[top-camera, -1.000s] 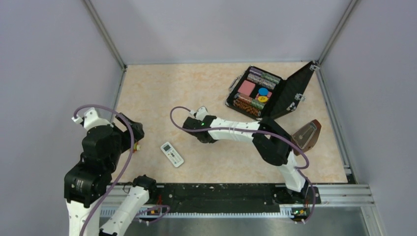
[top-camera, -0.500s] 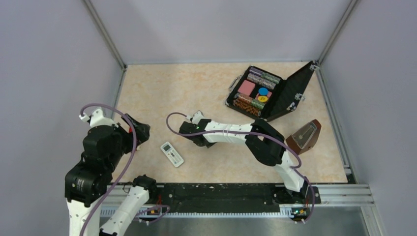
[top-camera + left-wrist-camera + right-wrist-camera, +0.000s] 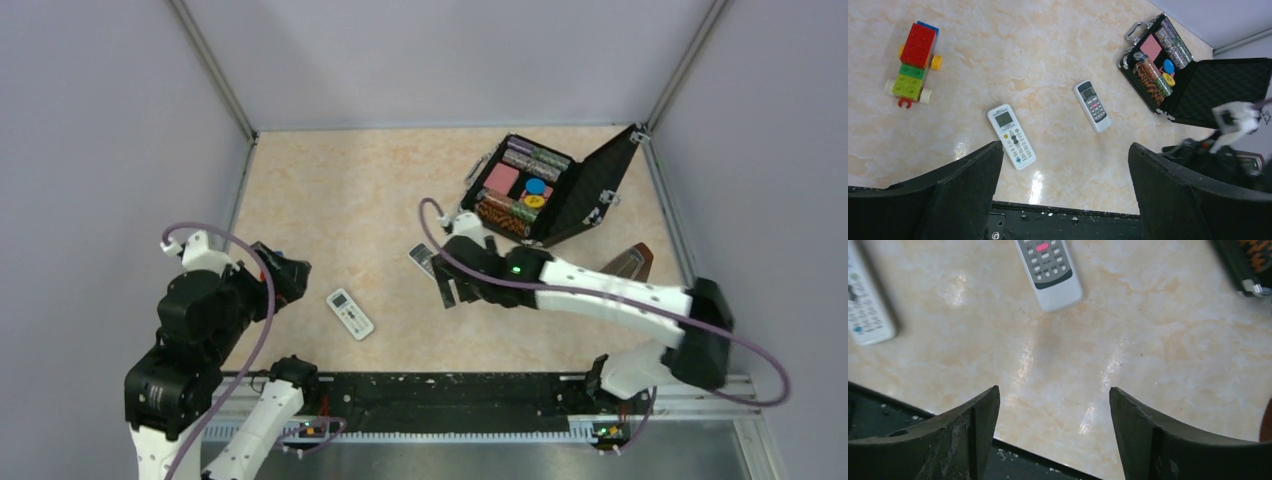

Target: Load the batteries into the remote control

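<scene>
Right gripper (image 3: 1053,440): the jaws stand well apart with bare table (image 3: 1158,340) between them and nothing gripped. Both fingers (image 3: 963,440) are clear of every object. The remote control (image 3: 1048,267) lies face up ahead of the fingertips, near but not touching, a little left of the gap's centre line, with its plain lower end nearest the gripper. In the top view the same gripper (image 3: 447,290) sits just on the near side of the remote control (image 3: 422,259).

Left gripper (image 3: 1063,195): the jaws are spread fully wide and hold nothing. It hangs above the left part of the table, and from the top view (image 3: 290,270) it is well apart from the remote control (image 3: 1092,106).

Between the left gripper and the remote control lies a white remote with a small display (image 3: 1011,136), face up and angled. It is separate from the remote control and shows at the left edge of the right wrist view (image 3: 865,305).

Surroundings:
- A toy brick car (image 3: 915,62) stands at the left.
- An open black case of poker chips (image 3: 545,190) sits at the far right, beyond the remote control.
- A brown wedge-shaped object (image 3: 625,262), seemingly a metronome, is partly hidden behind the right arm.
</scene>
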You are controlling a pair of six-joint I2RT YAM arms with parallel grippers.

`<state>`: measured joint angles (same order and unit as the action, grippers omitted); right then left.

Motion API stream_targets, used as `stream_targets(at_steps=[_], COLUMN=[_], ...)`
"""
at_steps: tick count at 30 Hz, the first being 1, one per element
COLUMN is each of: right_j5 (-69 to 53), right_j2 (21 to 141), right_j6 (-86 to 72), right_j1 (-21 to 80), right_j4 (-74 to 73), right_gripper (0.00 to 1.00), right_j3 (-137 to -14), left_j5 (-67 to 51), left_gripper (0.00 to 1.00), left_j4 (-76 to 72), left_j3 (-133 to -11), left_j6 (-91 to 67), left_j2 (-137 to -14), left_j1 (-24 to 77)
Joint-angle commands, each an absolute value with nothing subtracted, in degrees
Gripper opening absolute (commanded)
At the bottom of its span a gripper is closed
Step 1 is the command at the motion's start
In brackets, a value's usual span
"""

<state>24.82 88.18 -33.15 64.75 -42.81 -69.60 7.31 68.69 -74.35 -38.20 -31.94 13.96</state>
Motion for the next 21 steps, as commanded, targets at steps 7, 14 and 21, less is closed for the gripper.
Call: stream_targets(at_steps=[7, 14, 21], right_j5=[35.99, 39.69, 40.23], right_j2=[41.52, 27.15, 21.36], right_j6=[-36.74, -34.94, -33.86], right_j1=[65.31, 65.30, 65.34], right_j4=[-49.55, -55.32, -55.92], right_gripper=[0.99, 0.99, 0.99], right_j3=[-67.23, -73.16, -72.60], left_j5=[8.30, 9.93, 10.41], left_gripper=[0.99, 0.99, 0.99], left_j4=[69.69, 73.97, 74.18], left_j3=[-76.08, -77.88, -76.22], left_j6=[-31.32, -32.28, -33.97], left_j2=[-21.18, -16.58, -12.73], left_j1=[13.80, 13.80, 13.80])
